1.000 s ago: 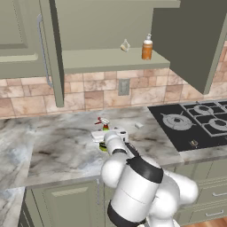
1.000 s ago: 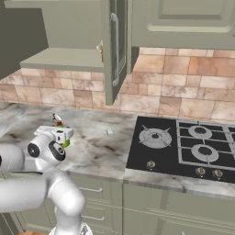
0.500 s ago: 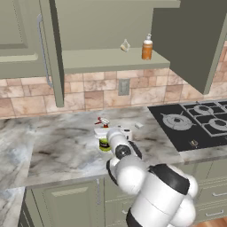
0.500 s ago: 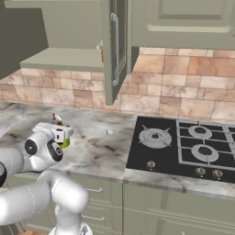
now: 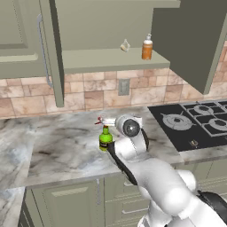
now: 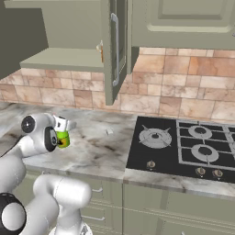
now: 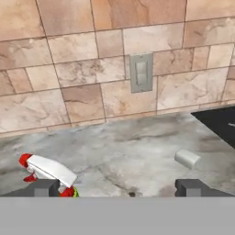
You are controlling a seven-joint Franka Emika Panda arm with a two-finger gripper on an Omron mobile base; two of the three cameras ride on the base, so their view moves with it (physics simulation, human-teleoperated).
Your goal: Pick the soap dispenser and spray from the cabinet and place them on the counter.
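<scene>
Backing off, the hand [image 7: 119, 187] gapes empty, spray [image 5: 105, 135] standing just beside its left finger.

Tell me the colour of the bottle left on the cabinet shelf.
Orange, with a white pump top: the soap dispenser, clearest in the left base view.

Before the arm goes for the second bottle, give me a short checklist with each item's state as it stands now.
1. Spray upright on the counter: ok.
2. Gripper open, nothing between its fingers: ok.
3. Gripper clear of the spray: cannot tell; the trigger head sits right beside one fingertip in the hand view.
4. Soap dispenser upright on the cabinet shelf: ok.
5. Cabinet doors open, shelf reachable: ok.
6. Soap dispenser on the counter: not ok.
</scene>
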